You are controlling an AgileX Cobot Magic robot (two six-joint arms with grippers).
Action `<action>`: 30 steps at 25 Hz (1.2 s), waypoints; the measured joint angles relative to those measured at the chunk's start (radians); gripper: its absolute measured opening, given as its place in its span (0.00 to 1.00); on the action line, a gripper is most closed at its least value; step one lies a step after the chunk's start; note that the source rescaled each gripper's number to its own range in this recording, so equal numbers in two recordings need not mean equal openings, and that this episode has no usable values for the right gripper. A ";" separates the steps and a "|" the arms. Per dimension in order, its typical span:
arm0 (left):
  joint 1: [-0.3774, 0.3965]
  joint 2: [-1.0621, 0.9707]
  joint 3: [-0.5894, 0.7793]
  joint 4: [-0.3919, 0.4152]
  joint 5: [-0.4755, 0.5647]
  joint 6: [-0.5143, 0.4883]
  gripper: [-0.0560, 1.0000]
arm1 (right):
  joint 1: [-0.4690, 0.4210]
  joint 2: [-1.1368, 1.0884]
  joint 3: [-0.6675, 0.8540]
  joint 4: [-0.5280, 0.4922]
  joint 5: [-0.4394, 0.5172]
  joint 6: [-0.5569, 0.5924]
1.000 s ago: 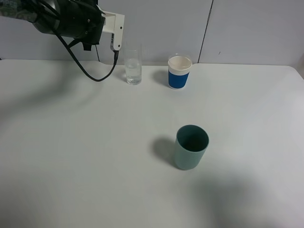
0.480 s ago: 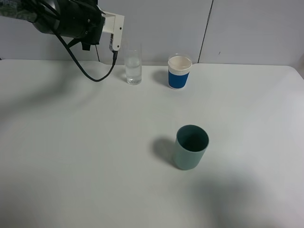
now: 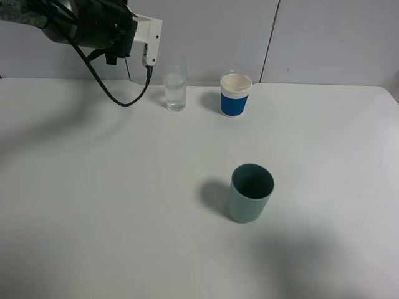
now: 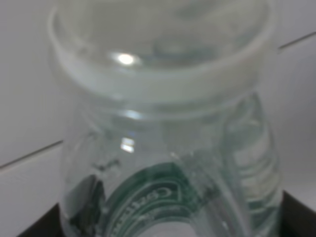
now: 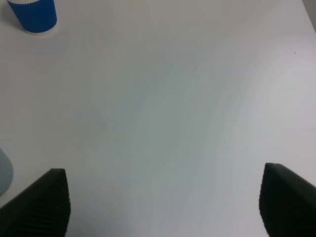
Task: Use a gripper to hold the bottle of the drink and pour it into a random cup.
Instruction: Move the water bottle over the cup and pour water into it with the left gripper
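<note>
The tall clear glass [image 3: 175, 87] stands upright at the far side of the white table [image 3: 112, 205], close to the wall [image 3: 212, 37], and serves here as the reference for everything else. Its lower part looks as if it holds some clear liquid.

The left end effector [image 3: 151, 50], a dark-fingered gripper on a thick black arm [image 3: 87, 25], hangs in the air just left of the glass, with its tip a little above the rim. It does not touch the glass. A black cable [image 3: 118, 99] loops down from the arm to the left of the glass.

The left wrist view shows this end effector closed on the bottle [image 4: 163, 148]. The clear plastic body fills the frame, with a ringed rim at the neck and a dark green label band lower down. In the exterior high view the bottle itself cannot be made out beside the glass.

1 white paper cup [image 3: 235, 94] with a blue band stands upright to the right of the glass, near it and apart. 1 grey-green cup [image 3: 250, 193] stands upright well in front of the glass and further right.

The right end effector [image 5: 163, 173] is open, its 2 dark fingers [image 5: 44, 202] spread wide over bare table. Its place relative to the glass cannot be told.
</note>
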 joint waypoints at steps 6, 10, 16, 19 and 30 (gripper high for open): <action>0.000 0.000 0.000 0.000 0.001 0.004 0.08 | 0.000 0.000 0.000 0.000 0.000 0.000; 0.000 0.000 0.000 0.000 0.001 0.007 0.08 | 0.000 0.000 0.000 0.000 0.000 0.000; 0.000 0.000 0.000 0.001 0.001 0.007 0.08 | 0.000 0.000 0.000 0.000 0.000 0.000; 0.000 0.000 0.000 0.001 0.001 0.007 0.08 | 0.000 0.000 0.000 0.000 0.000 0.000; -0.005 0.000 0.000 0.001 0.002 0.013 0.08 | 0.000 0.000 0.000 0.000 0.000 0.000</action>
